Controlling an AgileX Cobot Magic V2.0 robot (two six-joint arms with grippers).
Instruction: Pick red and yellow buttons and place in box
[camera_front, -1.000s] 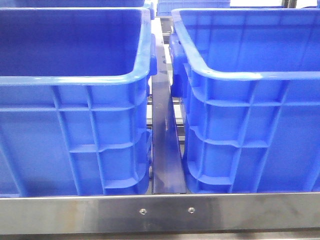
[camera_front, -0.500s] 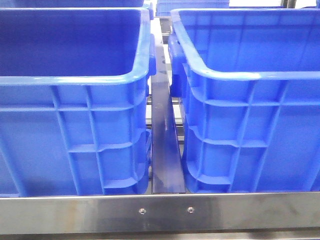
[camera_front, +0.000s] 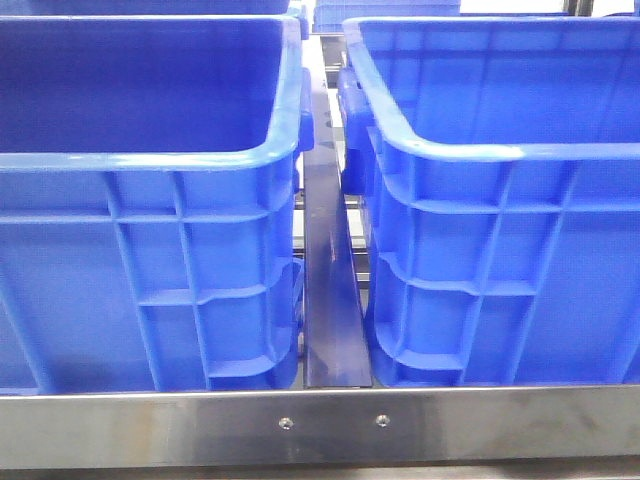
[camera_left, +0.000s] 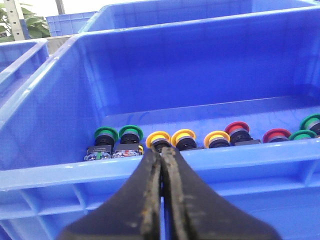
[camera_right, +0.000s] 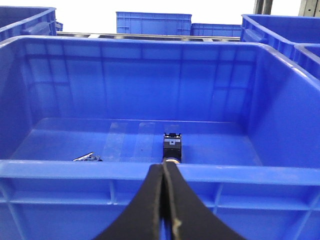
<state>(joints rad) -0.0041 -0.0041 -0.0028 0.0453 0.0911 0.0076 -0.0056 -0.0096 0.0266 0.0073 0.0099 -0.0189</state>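
In the left wrist view, three yellow buttons (camera_left: 183, 135) and two red buttons (camera_left: 237, 128) lie in a row on the floor of a blue crate (camera_left: 60, 172), just behind its near wall. My left gripper (camera_left: 162, 150) is shut and empty. It is outside that near wall, level with the rim. In the right wrist view, my right gripper (camera_right: 164, 166) is shut and empty, outside the near rim of another blue crate (camera_right: 75, 170). That crate holds one black-bodied button (camera_right: 172, 146); its cap colour is hidden. Neither gripper shows in the front view.
Several green buttons (camera_left: 106, 133) lie in the same row as the red and yellow ones. A small metal piece (camera_right: 87, 158) lies on the right crate's floor. The front view shows two tall blue crates (camera_front: 150, 160) (camera_front: 500, 150) side by side, a metal rail (camera_front: 330, 290) between them, and more crates behind.
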